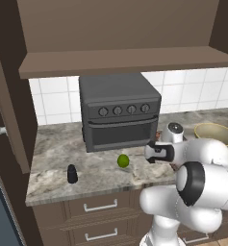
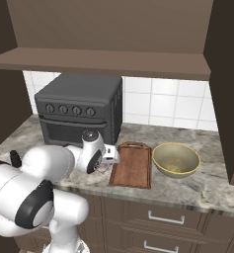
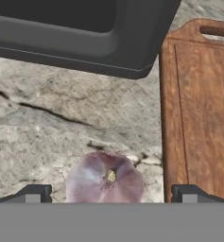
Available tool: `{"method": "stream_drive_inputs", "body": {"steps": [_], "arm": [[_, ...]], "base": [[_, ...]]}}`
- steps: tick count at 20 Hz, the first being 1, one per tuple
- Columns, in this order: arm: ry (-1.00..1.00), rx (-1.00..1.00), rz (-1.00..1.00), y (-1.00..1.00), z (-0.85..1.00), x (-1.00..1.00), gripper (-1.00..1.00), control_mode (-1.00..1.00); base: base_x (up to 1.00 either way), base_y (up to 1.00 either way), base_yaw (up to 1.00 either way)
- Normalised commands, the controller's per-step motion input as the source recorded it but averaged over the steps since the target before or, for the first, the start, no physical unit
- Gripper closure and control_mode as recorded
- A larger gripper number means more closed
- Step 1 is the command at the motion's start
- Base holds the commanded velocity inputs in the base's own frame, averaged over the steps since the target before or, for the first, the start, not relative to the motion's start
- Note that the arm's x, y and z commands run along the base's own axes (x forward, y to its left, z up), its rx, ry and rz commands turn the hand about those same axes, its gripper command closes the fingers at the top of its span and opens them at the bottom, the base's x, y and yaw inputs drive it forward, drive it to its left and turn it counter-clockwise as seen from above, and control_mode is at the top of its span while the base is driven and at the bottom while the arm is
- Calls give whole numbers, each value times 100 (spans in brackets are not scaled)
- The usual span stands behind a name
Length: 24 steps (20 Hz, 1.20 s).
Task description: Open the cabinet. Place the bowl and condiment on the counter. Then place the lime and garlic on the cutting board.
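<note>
Garlic (image 3: pixel 105 178) is seen lying on the counter (image 3: pixel 52 137), right between the two tips of the claw (image 3: pixel 108 194), which is spread wide and holds nothing. Just beside it, to one side, the cutting board (image 3: pixel 203 108) is found, bare.

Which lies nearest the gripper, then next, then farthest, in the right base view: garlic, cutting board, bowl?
1. Garlic: on the counter, right under the open gripper.
2. Cutting board: just right of the gripper.
3. Bowl: beyond the board, farthest right.
</note>
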Motion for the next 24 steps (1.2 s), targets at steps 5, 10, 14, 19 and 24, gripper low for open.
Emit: {"method": "stream_drive_inputs", "body": {"steps": [5,10,14,19,24], "arm": [[0,0,0,0,-23,0,-100,-100],[0,1,0,0,-23,0,-100,-100],[0,0,0,6,-20,0,100,-100],[0,0,0,1,-2,0,100,-100],[0,0,0,0,0,0,100,-100]], "base": [[0,0,0],[0,0,0],[0,0,0],[0,0,0],[0,0,0]]}}
